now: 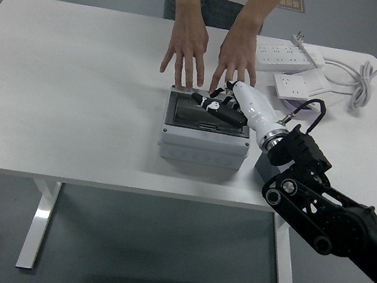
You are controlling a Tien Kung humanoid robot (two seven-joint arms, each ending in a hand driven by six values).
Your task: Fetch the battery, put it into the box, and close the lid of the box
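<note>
Resting on one grey box (202,145), the right robot hand (217,108) lies loosely spread, two person's hands (186,50) behind.

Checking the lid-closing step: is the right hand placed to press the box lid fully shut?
Probably yes: the right hand rests on the lid, nothing between; the person's hands lie behind the box.

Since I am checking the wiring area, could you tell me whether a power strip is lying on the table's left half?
No, both power strips lie at the far right of the table, beside a coiled white cable.
</note>
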